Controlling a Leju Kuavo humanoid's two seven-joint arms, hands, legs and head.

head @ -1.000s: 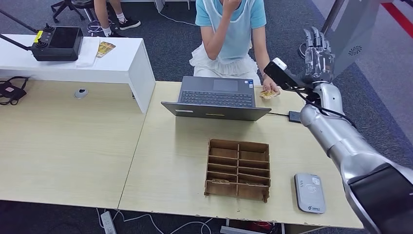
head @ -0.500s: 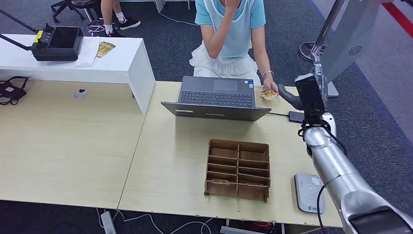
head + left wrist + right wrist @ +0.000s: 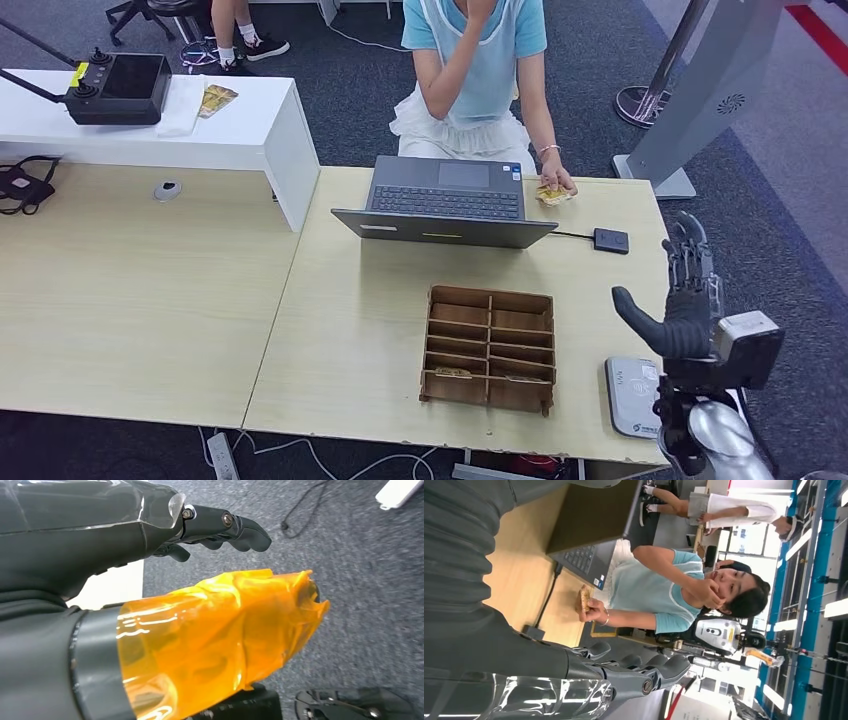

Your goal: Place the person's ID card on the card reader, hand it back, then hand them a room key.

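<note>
A person in a light blue top sits behind the desk and holds a yellowish ID card (image 3: pixel 548 193) (image 3: pixel 583 599) on the tabletop beside the laptop (image 3: pixel 446 201). The grey card reader (image 3: pixel 635 395) lies at the desk's near right corner. My right hand (image 3: pixel 682 300) (image 3: pixel 624 672) hovers above it at the right edge, fingers spread and upright, nothing in it. My left hand (image 3: pixel 210 527) hangs over the carpet, fingers loosely curled, holding nothing. A brown wooden organizer (image 3: pixel 489 347) with several compartments sits mid-desk, with cards in its near slots.
A small black box (image 3: pixel 610 240) on a cable lies right of the laptop. A white raised counter (image 3: pixel 200 130) with a black controller (image 3: pixel 118 88) stands at the back left. A grey stand (image 3: pixel 690 100) rises behind the desk on the right.
My right arm has swung down and back from high near the person's hand to low over the card reader corner. The person's hand and card have stayed put.
</note>
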